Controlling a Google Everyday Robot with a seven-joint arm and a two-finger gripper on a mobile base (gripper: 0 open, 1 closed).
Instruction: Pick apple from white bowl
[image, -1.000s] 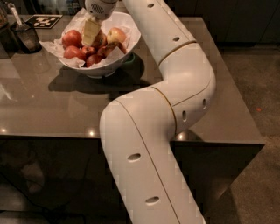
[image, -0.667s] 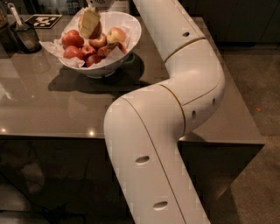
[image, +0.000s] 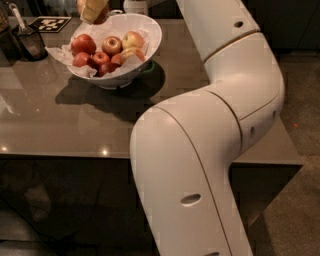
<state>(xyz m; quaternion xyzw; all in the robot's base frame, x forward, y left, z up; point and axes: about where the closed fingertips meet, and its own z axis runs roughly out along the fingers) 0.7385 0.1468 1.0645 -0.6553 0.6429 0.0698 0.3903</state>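
The white bowl stands on the grey-brown table at the back left, lined with crumpled white paper. Several apples lie in it, among them a dark red one, a red-yellow one and a paler yellow-pink one. My gripper is at the top edge, just above the bowl's far left rim. Its pale fingers are shut on the apple, of which only red slivers show beside them. The rest of that apple is hidden.
A dark cup with a utensil stands left of the bowl, and a black-and-white tag lies behind it. A white object sits behind the bowl. My large white arm covers the table's right side. The table's front edge runs across the middle.
The gripper has risen from among the apples to above the bowl's rim, carrying an apple with it. The view has not shifted, so the bowl sits in the same place in the frame.
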